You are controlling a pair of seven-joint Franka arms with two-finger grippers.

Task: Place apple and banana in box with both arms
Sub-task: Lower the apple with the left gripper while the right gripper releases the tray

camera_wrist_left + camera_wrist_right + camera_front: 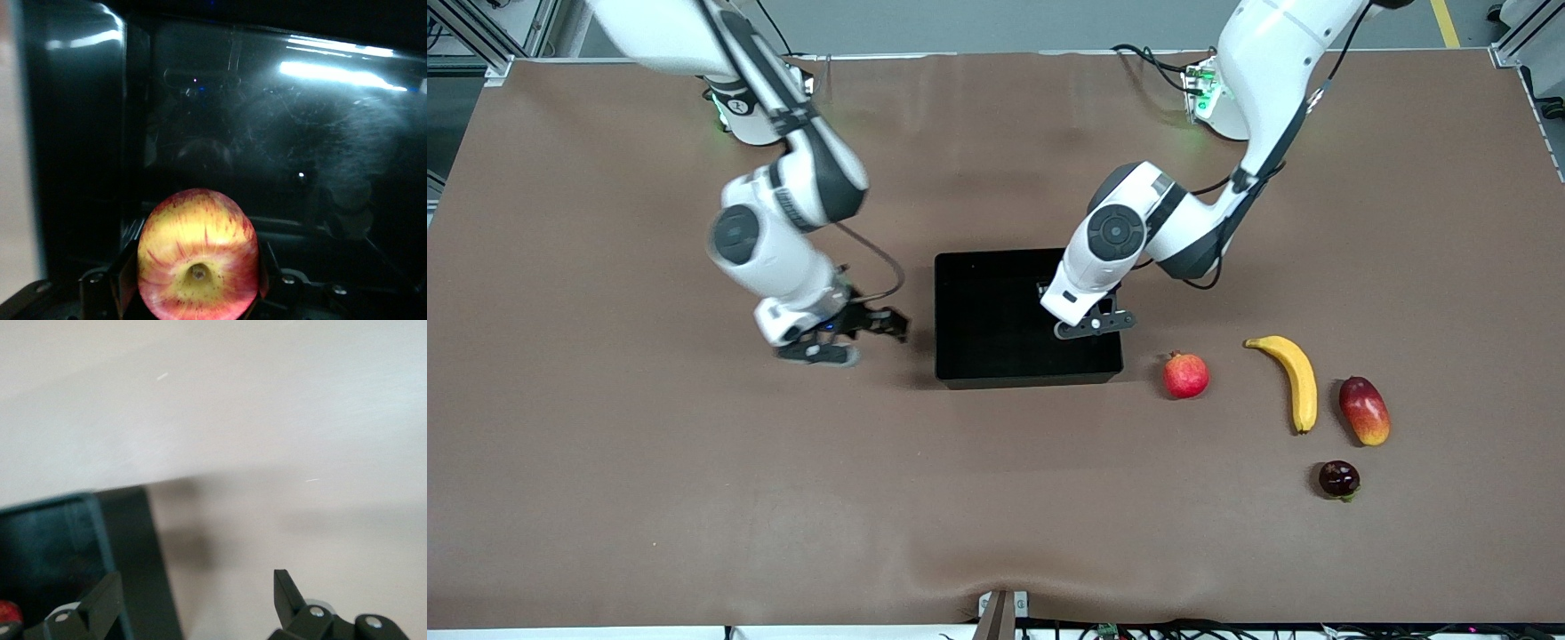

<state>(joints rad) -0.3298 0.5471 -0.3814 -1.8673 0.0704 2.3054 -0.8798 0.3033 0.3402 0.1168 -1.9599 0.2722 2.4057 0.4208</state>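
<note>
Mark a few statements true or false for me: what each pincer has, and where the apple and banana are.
1. The left pincer holds the apple over the box. True.
2. The banana lies in the box. False: it lies on the table, toward the left arm's end.
3. The right pincer grips a fruit. False: it is open and empty, over the table beside the box.
4. The banana lies between the round red fruit and the mango. True.
</note>
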